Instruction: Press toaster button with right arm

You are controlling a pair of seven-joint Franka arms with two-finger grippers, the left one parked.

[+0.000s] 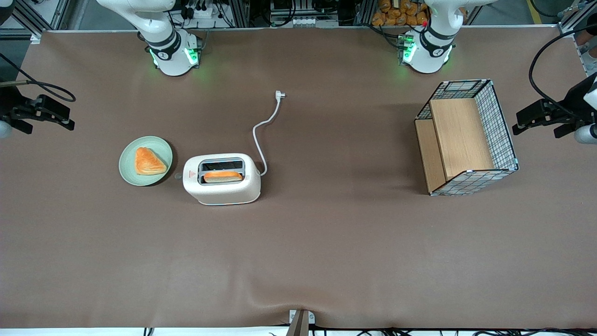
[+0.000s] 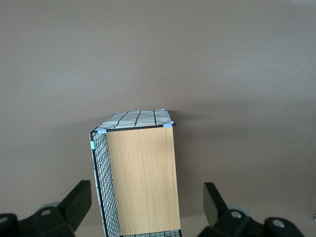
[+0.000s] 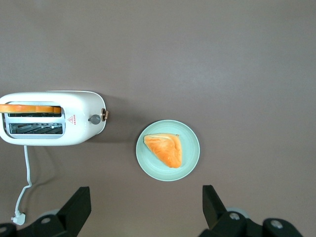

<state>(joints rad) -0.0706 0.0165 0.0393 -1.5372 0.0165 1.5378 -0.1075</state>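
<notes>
Two jaws of the gripper [image 3: 145, 210] stand wide apart, gripping nothing, high above the tabletop [image 3: 222, 59], with toaster [image 3: 54, 118], toaster button [image 3: 94, 118] and plate [image 3: 168, 150] below them.

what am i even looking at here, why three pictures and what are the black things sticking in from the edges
These are three cameras on one two-armed robot bench. The front view looks down over a brown table, with the two white arm bases at its upper edge. The other two come from cameras on the arms' wrists, looking straight down; the black prongs you see are gripper fingers.

The working right arm's gripper hangs open in the air above the table and holds nothing. Below it are a cream toaster with one slice of bread in a slot, its grey button on the narrow end facing a green plate, and a pastry on that plate. The toaster's cord lies unplugged.

Toward the parked arm's end of the table sits a wire basket with wooden boards inside.
</notes>
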